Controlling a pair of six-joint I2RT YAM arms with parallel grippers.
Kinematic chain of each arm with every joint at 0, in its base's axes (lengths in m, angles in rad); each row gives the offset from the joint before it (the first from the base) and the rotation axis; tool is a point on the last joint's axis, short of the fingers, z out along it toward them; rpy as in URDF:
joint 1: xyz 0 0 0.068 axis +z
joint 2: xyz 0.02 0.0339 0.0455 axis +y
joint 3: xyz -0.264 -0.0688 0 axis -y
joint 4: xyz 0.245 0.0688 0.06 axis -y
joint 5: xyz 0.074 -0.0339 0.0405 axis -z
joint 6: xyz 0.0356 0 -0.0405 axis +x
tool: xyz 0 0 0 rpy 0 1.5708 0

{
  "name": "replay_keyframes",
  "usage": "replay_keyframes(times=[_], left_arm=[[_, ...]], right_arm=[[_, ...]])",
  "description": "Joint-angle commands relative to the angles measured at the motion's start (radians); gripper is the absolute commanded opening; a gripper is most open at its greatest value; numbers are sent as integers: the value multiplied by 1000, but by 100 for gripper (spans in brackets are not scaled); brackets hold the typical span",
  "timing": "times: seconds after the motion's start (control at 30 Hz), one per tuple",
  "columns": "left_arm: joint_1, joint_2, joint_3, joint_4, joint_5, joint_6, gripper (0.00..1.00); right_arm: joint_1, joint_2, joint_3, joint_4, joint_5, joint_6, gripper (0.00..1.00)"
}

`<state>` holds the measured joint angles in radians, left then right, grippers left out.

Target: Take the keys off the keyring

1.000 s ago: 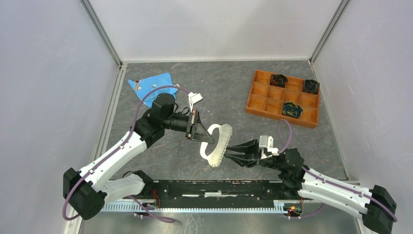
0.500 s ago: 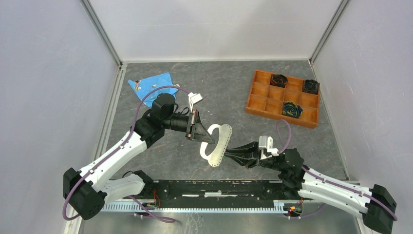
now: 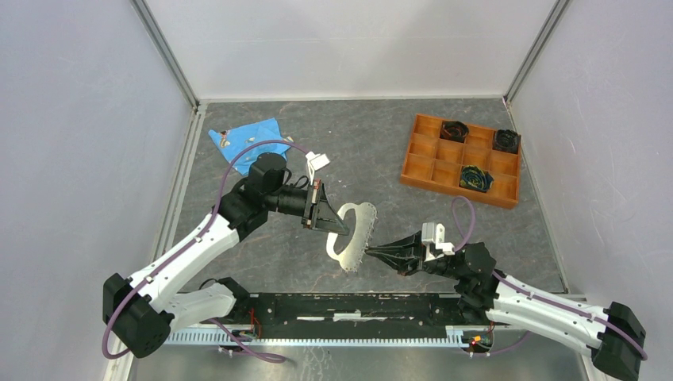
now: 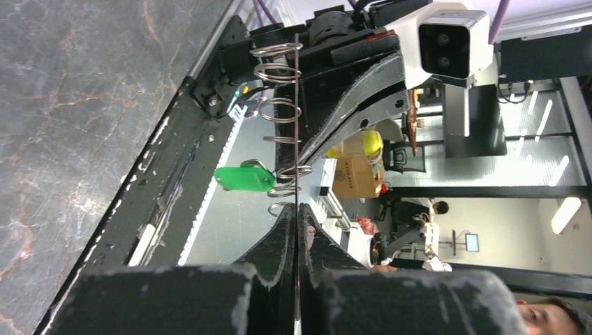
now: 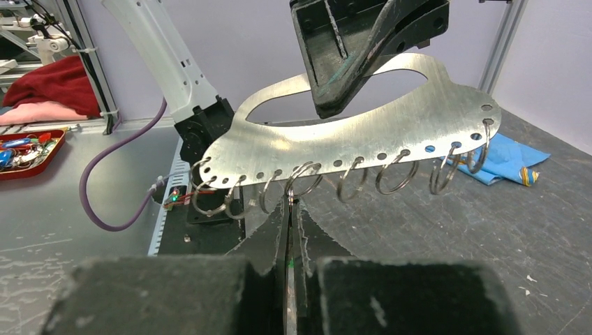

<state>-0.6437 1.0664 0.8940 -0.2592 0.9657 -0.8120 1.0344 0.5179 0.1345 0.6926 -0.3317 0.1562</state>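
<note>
The left pincer (image 3: 332, 224) stood fully closed on the inner rim of the keyring (image 3: 355, 244), clamping the flat plate between its fingertips. The plate was thereby held clear of the tabletop (image 3: 373, 151), between the two arms. Its perforated edge faced the right arm, which exposed the row of small wire rings (image 5: 352, 178) to approach from that side.

The right pincer (image 5: 290, 209) was closed down to its narrowest at that edge. Its tips met on one small wire ring near the middle of the row, and the lower arc of that ring appeared nipped between them. The green-headed key (image 4: 244, 178) hung at this same position, projecting sideways from the plate. Whether the key itself was also clamped could not be determined.

The remaining rings hung free. The step in hand was judged to be working the key off this ring, with the left arm serving as a fixed brace.
</note>
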Motion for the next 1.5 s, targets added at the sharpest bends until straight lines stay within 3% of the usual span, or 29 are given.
replay_keyframes(times=[0.0,0.47,0.67,0.9,1.47], left_arm=[[-5,0,73,-109,-23,136,2],[-5,18,102,-144,-34,169,2],[-5,7,114,-151,-40,174,2],[-5,13,105,-160,-38,181,2],[-5,35,105,-197,-81,195,2]], right_arm=[[2,-22,36,0,48,-10,2],[2,-11,48,-47,87,-15,2],[3,27,69,-64,78,-21,18],[4,26,84,-69,75,-32,27],[17,-14,86,-131,91,-41,25]])
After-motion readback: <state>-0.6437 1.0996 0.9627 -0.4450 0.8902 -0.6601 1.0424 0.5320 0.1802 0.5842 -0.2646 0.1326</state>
